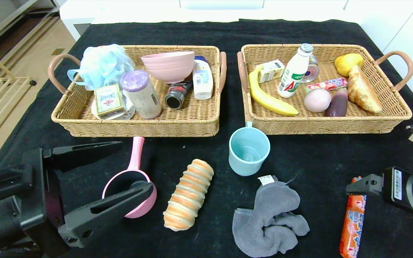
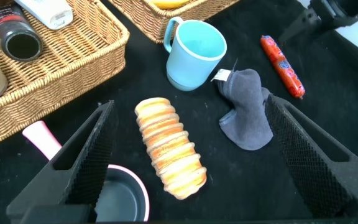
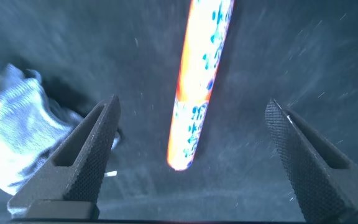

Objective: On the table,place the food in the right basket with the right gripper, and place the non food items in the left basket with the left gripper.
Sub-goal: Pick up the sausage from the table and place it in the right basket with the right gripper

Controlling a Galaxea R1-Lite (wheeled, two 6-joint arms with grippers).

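From the head camera, the left gripper (image 1: 120, 165) hangs well above the near left of the black table (image 1: 321, 157) with its fingers spread wide and holding nothing; the pink ladle (image 1: 132, 181) lies between the two fingers, its bowl partly under the nearer one and its handle pointing toward the left basket (image 1: 134, 122). Just beyond the fingertips lies the striped bread roll (image 1: 189, 194), then the blue cup (image 1: 248, 150) and the grey cloth (image 1: 269, 220) farther over. The right gripper (image 1: 357, 186) reaches in from the near right, its tip over the top end of the orange sausage (image 1: 353, 224); from here I cannot tell how its fingers stand. The right basket (image 1: 321, 123) behind it holds a banana (image 1: 268, 96), a milk bottle (image 1: 294, 73) and other food. In the left wrist view, the two black fingers (image 2: 89, 155) stand far apart, with the bread roll (image 2: 169, 155) between them, the ladle's rim (image 2: 129, 193) close by one finger and the cloth (image 2: 247, 112) close by the other; the cup (image 2: 194, 53) and sausage (image 2: 283, 65) lie past the tips. In the right wrist view, the right gripper's fingers (image 3: 82, 155) are parted wide and empty, the sausage (image 3: 201, 81) lying on the table in the gap between them, touching neither, with the cloth (image 3: 17, 143) outside one finger.
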